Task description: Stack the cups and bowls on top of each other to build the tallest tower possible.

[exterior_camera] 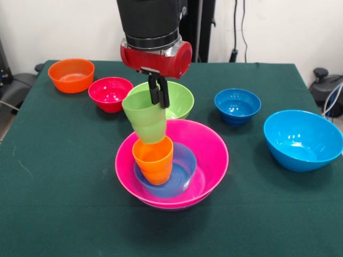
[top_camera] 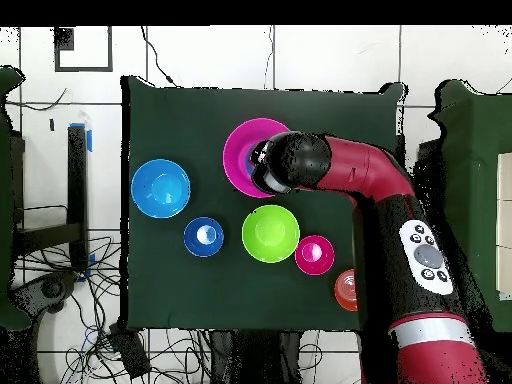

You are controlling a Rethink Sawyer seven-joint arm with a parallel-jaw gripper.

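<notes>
A dark green cloth covers the table (exterior_camera: 59,176); a plain white wall (exterior_camera: 278,29) stands behind it, black cables (exterior_camera: 236,32) hanging down it. In the overhead view, white floor tiles (top_camera: 330,60) surround the table; tangled cables (top_camera: 150,350) lie on them.

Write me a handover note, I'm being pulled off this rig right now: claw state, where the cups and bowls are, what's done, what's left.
Claw: shut on the green cup, gripping its rim, cup tilted, its base at the mouth of the orange cup.
Tower: pink bowl as the wide base, light-blue bowl inside it, orange cup standing in that.
Done: those three are nested.
Left: seat and release the green cup. Loose on the table: lime bowl, red bowl, orange bowl, dark-blue bowl, sky-blue bowl.
</notes>
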